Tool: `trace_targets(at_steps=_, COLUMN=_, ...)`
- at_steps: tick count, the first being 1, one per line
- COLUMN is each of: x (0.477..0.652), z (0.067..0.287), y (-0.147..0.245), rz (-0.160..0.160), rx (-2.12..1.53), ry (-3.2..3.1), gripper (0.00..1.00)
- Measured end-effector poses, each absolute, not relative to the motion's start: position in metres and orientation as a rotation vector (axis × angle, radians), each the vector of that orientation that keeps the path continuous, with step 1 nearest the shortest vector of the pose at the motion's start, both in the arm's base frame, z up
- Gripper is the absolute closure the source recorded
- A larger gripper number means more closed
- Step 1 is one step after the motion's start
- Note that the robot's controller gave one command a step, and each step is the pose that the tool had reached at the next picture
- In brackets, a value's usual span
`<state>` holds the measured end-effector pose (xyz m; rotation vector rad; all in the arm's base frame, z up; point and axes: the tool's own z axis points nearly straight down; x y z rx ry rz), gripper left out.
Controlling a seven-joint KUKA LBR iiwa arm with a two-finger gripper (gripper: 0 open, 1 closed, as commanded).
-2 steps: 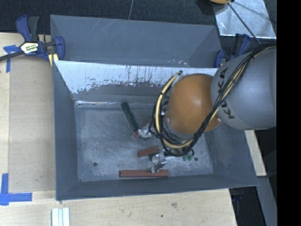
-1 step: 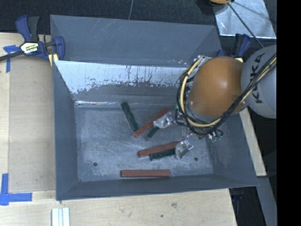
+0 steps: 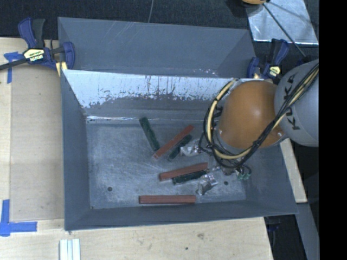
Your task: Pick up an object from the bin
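By the left of the grey bin's [image 3: 76,145] floor lies a dark green stick [image 3: 149,133], with a long brown stick [image 3: 167,200] along the near wall. Further right, the gripper [image 3: 198,167] is spread, its fingertips [image 3: 206,185] straddling the right end of a shorter brown stick [image 3: 179,173].

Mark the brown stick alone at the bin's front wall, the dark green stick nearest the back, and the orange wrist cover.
brown stick [image 3: 167,199], camera view, middle of its length.
dark green stick [image 3: 150,134], camera view, middle of its length.
orange wrist cover [image 3: 246,118], camera view, centre of its dome.
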<state>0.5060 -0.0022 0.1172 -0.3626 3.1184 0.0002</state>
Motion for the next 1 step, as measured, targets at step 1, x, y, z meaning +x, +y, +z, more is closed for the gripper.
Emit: trace_targets(at_steps=1, x=0.5130, z=0.0857, y=0.0053, rz=-0.001, rx=-0.610, ry=3.081, gripper=0.00)
